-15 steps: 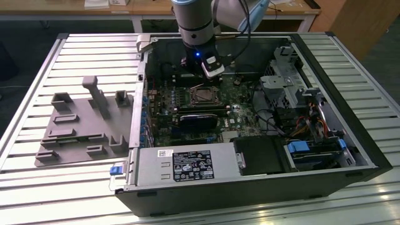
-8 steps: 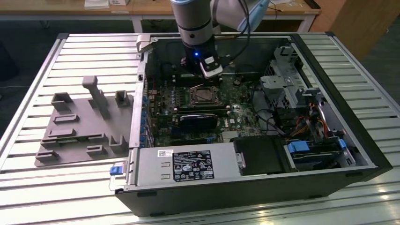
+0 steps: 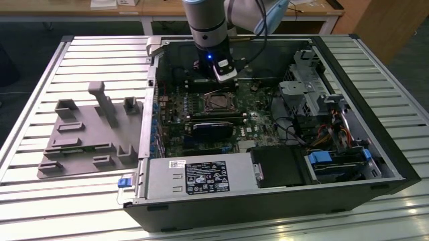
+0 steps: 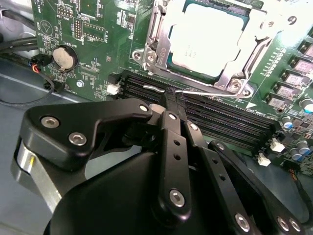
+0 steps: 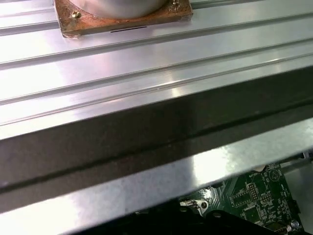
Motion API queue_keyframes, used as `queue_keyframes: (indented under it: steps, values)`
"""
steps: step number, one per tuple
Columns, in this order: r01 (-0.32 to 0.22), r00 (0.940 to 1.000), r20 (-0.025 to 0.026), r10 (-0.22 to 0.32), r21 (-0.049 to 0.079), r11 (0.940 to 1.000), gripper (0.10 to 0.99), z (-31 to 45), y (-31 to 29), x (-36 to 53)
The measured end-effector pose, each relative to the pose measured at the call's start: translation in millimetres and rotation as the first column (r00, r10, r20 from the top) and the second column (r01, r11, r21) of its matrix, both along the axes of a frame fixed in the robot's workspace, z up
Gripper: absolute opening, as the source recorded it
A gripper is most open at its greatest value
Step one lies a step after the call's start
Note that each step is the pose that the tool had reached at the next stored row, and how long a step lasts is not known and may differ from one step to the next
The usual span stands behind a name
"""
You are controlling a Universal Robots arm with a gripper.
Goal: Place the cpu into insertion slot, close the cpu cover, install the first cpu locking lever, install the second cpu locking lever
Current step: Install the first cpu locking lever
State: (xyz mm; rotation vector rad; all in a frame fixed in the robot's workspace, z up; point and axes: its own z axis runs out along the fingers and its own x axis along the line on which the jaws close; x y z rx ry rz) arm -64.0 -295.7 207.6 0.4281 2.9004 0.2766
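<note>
The cpu point(image 4: 205, 39) lies in its socket on the green motherboard, pale metal top facing up. The cpu cover point(image 4: 155, 49) lies closed around it as a silvery frame. A thin wire locking lever point(image 4: 210, 92) runs along the socket edge nearest the memory slots. My gripper point(image 4: 171, 98) is shut, its black fingers point(image 4: 172, 127) pressed together with the tips right at that lever wire. In the exterior view the gripper point(image 3: 224, 78) hangs inside the open computer case just behind the socket point(image 3: 218, 102).
Black memory slots point(image 4: 220, 120) lie right beside the fingertips, and a coin battery point(image 4: 65, 58) sits further off. A drive cage and cables point(image 3: 315, 95) crowd the exterior view's right, a power supply point(image 3: 194, 178) the front. A grey fixture point(image 3: 87, 135) lies on the slatted table point(image 5: 146, 63).
</note>
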Motion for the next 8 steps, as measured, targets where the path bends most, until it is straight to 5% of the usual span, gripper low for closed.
queue_keyframes:
  steps: [8]
  values:
    - [0.0,1.0,0.0001,0.0,0.0,1.0,0.102,-2.0,0.0,0.3]
